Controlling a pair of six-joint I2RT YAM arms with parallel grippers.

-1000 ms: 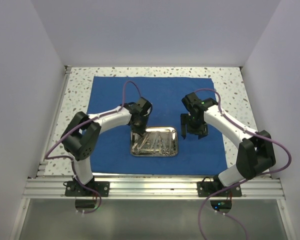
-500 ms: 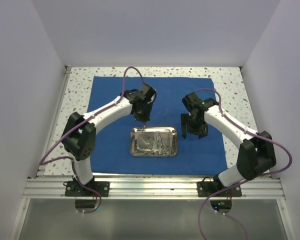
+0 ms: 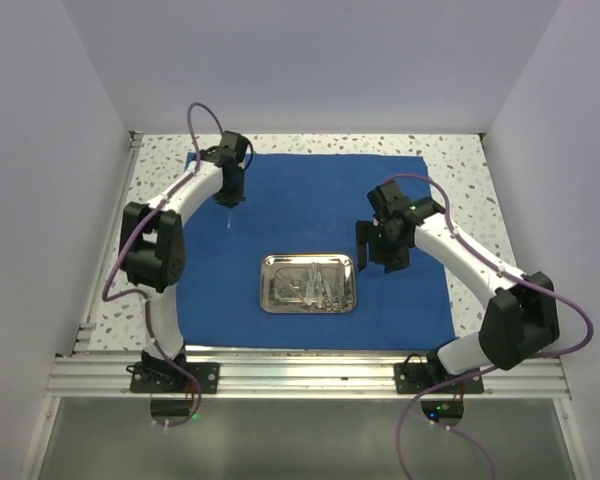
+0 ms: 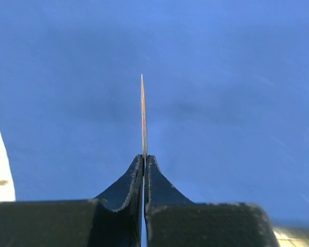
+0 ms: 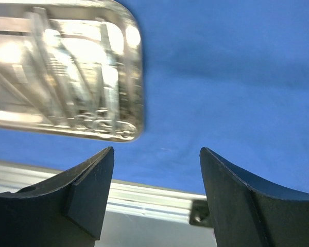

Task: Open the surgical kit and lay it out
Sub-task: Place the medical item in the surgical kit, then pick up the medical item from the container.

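- blue cloth (image 3: pixel 420 290), spread flat: dragging the held tip could ruck it.
- steel tray (image 3: pixel 263 285), mid-cloth: our right gripper (image 3: pixel 382 262), jaws apart and empty beside it, could knock it.
- thin silver instrument (image 4: pixel 142 113), pinched in our left gripper (image 4: pixel 144 160) over the far-left cloth, could slip.

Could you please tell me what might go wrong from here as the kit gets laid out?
The shut left gripper pinches one end of a thin silver instrument above the royal-blue cloth wrap; it could swivel or slip when set down. The open right gripper hovers beside the shiny steel tray and might nudge it.
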